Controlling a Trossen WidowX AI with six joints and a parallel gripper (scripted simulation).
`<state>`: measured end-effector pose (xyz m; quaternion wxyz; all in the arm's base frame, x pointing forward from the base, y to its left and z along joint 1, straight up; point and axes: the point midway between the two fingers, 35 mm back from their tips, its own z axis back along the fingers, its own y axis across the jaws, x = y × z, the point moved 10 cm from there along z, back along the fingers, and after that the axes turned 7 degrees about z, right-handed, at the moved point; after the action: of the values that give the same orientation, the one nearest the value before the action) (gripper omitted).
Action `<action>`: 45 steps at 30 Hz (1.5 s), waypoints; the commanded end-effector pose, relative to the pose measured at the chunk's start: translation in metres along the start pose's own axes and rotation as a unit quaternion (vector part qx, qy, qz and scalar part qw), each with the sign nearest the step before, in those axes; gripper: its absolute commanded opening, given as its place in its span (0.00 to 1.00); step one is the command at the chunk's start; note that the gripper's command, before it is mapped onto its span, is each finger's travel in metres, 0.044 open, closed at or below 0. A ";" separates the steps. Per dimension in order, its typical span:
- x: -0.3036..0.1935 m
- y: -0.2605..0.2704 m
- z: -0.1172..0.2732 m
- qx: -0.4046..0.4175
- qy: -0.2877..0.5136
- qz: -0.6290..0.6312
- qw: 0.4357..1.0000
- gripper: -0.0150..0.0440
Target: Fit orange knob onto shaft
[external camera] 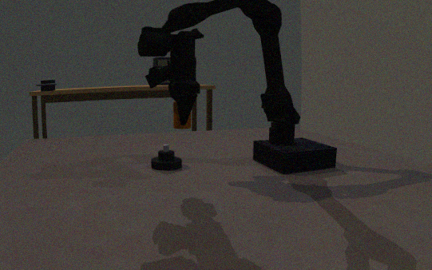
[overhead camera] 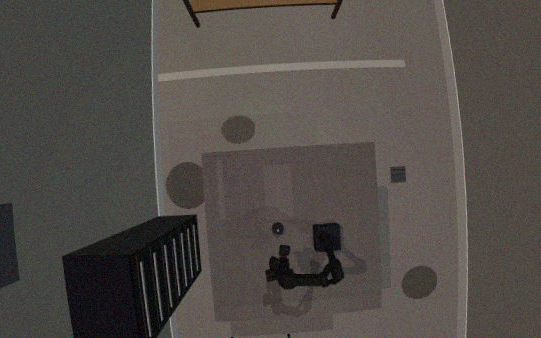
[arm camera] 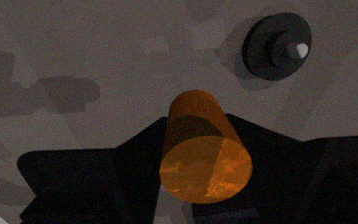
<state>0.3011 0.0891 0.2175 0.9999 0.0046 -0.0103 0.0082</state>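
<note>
My jaws pinch the knob (external camera: 177, 116) (arm camera: 205, 167), one finger on each side, and I hold it in the air, higher than the shaft (external camera: 166, 147) (arm camera: 302, 50) and apart from it; the shaft stands bare on the pedestal (overhead camera: 278, 228) (external camera: 166, 163) (arm camera: 260, 50), which sits on the table (overhead camera: 250, 200) (external camera: 96, 212) (arm camera: 130, 65). My gripper (external camera: 183, 123) (arm camera: 195, 121) points down, and my arm arches back to the base (overhead camera: 319, 244) (external camera: 315, 151); beyond stands a bench (overhead camera: 265, 7) (external camera: 108, 91) with a wooden top
</note>
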 end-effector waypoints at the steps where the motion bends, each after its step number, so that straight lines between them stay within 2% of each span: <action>1: 0.004 -0.012 -0.003 -0.001 -0.002 0.001 1.000 0.25; 37: 0.022 -0.122 -0.037 -0.006 -0.003 0.001 1.000 0.25; 45: 0.022 -0.124 -0.037 -0.006 -0.003 -0.048 0.999 0.25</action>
<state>0.3253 -0.0328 0.1799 0.9998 0.0002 -0.0119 -0.0133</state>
